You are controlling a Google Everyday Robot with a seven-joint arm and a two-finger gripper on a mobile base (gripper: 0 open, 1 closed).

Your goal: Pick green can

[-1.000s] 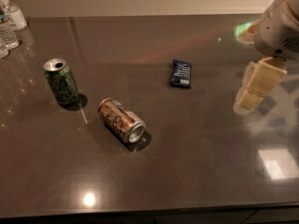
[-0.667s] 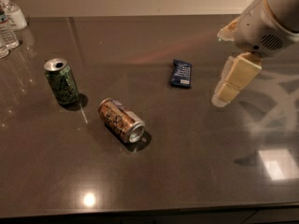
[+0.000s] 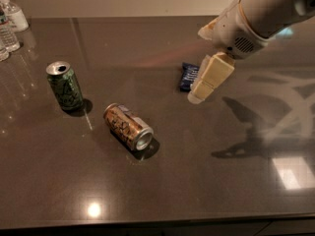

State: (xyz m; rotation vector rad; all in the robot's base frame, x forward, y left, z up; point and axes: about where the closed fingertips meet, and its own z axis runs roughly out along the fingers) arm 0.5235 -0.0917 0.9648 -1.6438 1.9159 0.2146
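The green can (image 3: pixel 64 85) stands upright at the left of the dark table, its silver top open to view. A brown-gold can (image 3: pixel 128 127) lies on its side to the right of it and nearer the front. My gripper (image 3: pixel 209 78) hangs from the arm at the upper right, above the table and well to the right of the green can. Its cream fingers point down and to the left, partly in front of a blue packet.
A small dark blue packet (image 3: pixel 186 75) lies flat just behind the gripper. Clear water bottles (image 3: pixel 11 21) stand at the far left back corner. The table's front edge (image 3: pixel 147 220) runs along the bottom. The arm's shadow (image 3: pixel 256 132) falls on the right side.
The arm and gripper have moved left across the table, from the right edge to over the blue packet. The cans have not moved.
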